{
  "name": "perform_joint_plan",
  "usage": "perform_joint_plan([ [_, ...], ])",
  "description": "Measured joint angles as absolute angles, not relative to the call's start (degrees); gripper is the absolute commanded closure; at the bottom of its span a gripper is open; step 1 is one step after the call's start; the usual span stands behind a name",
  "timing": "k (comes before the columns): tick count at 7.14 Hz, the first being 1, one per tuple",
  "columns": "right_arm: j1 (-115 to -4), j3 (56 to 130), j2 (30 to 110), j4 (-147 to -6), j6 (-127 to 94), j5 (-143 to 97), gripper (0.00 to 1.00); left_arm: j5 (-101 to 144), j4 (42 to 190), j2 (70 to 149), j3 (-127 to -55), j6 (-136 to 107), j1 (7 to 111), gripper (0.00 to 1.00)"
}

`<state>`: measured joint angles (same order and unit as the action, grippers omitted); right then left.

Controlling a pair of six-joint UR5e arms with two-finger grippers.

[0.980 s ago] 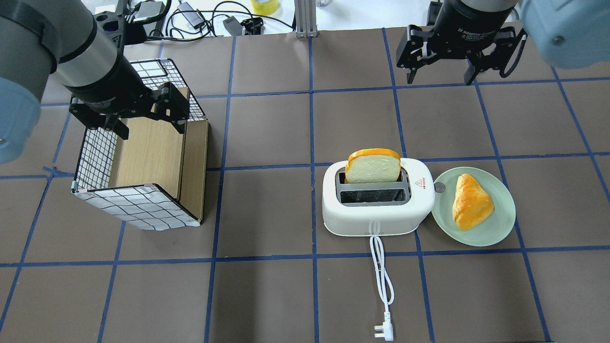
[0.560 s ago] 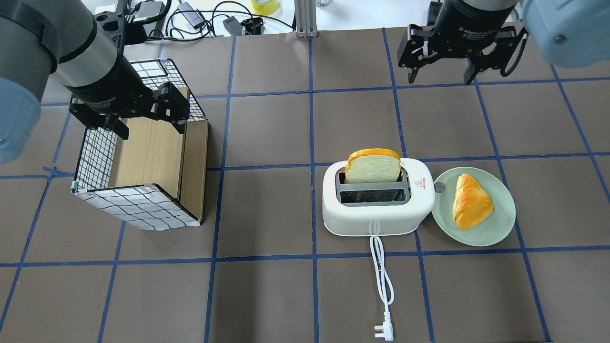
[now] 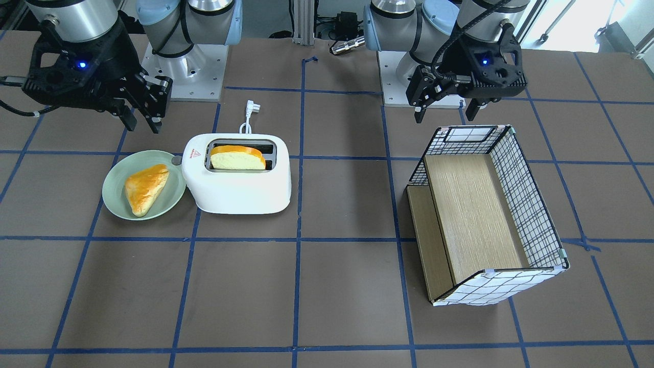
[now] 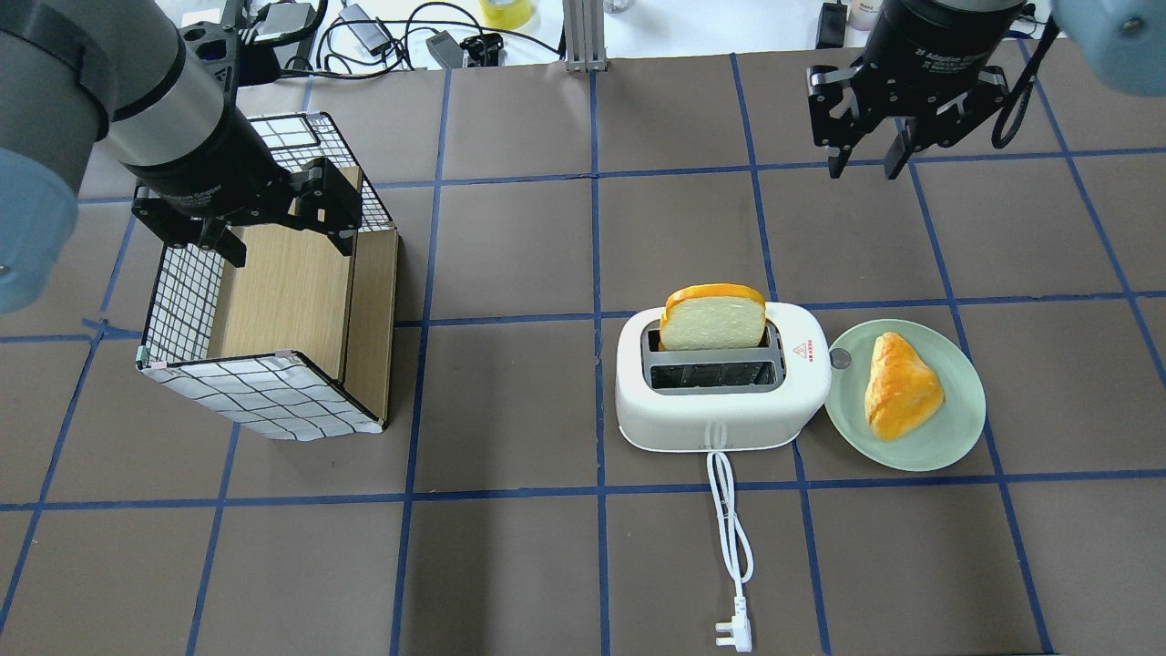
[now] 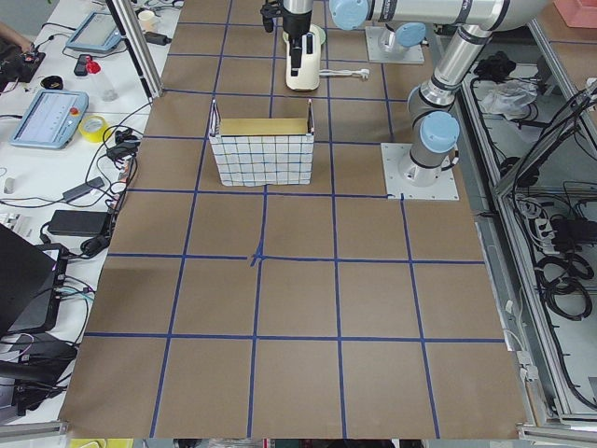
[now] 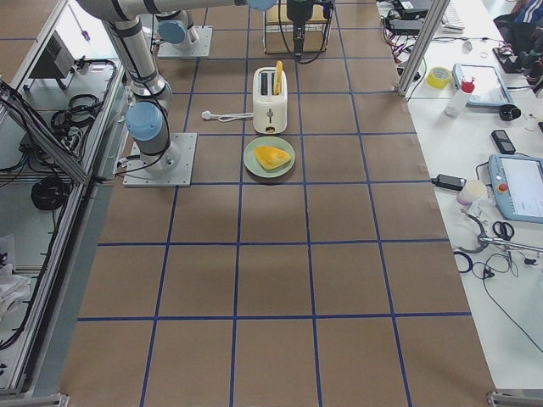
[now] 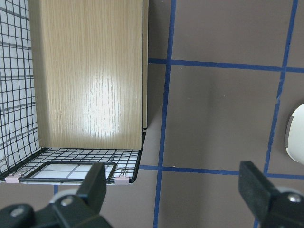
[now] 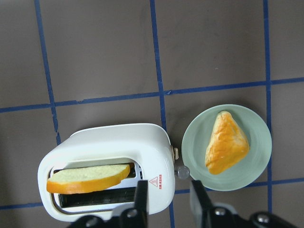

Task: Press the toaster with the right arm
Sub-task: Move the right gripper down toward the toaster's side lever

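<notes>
The white toaster (image 4: 720,410) stands mid-table with a bread slice (image 4: 713,319) upright in its far slot. Its grey lever knob (image 4: 839,361) is on the end that faces the plate. My right gripper (image 4: 861,171) hangs well above the table, beyond the toaster and to its right, and touches nothing. Its jaws are about half open, still closing, and hold nothing. The right wrist view looks down on the toaster (image 8: 109,142) and the knob (image 8: 183,172), with my fingers (image 8: 141,199) at the bottom. My left gripper (image 4: 290,246) is open over the basket.
A green plate (image 4: 966,428) with a pastry (image 4: 902,385) touches the toaster's knob end. A checked basket with a wooden floor (image 4: 264,392) stands upright at the left. The toaster's white cord and plug (image 4: 733,633) run toward the near edge.
My right gripper has shifted to the right and its jaws have narrowed from wide open to about half open. The left arm, toaster and plate have not moved.
</notes>
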<state>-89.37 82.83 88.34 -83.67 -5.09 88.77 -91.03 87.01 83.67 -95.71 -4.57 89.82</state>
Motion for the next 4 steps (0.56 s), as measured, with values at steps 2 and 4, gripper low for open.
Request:
perform_joint_plan([
  [2, -83.6, 83.2, 88.2, -76.9, 0.7, 82.3, 1.00, -91.0, 87.0, 83.7, -95.7, -4.6, 89.8, 0.00],
  [4, -75.0, 86.0, 88.2, -71.4, 10.3, 71.1, 1.00, -91.0, 87.0, 83.7, -95.7, -4.6, 89.8, 0.00],
])
